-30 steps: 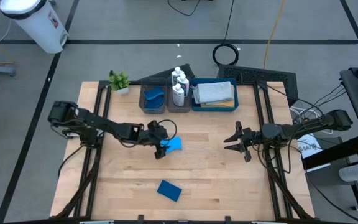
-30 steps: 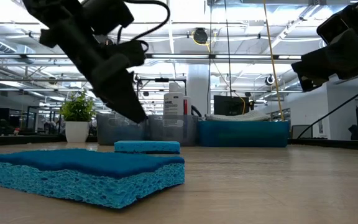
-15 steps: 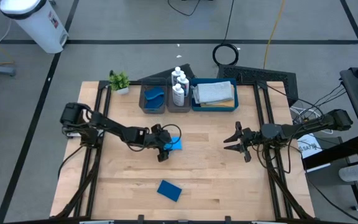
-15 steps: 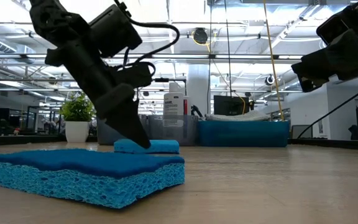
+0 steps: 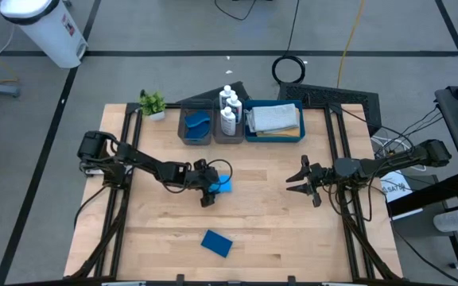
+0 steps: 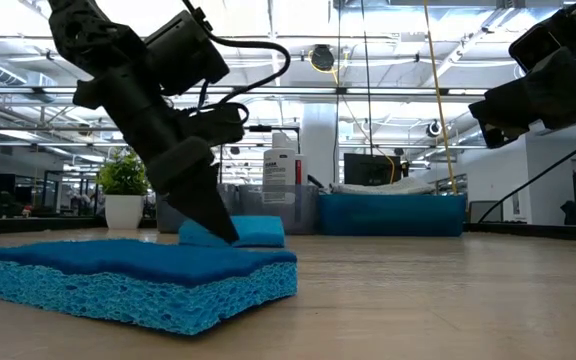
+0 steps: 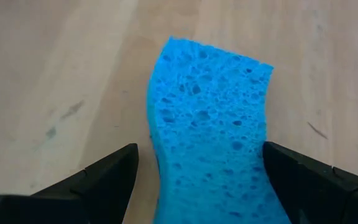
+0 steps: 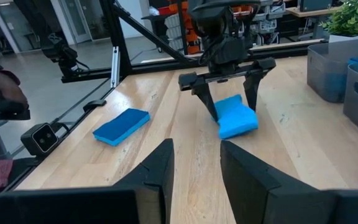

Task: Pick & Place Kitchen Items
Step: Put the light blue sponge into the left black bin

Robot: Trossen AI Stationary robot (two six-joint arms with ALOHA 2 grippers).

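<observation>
High view has the left gripper (image 5: 215,187) down mid-table with its fingers spread wide around a light-blue sponge (image 5: 224,183), not squeezing it, while the right gripper (image 5: 298,178) hovers off to the side, slightly parted and empty.

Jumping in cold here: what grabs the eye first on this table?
The left gripper at mid-table, its open fingers either side of a light-blue sponge with one end tipped up. A darker blue sponge lies alone near the front edge. The right gripper hovers empty to the right.
</observation>
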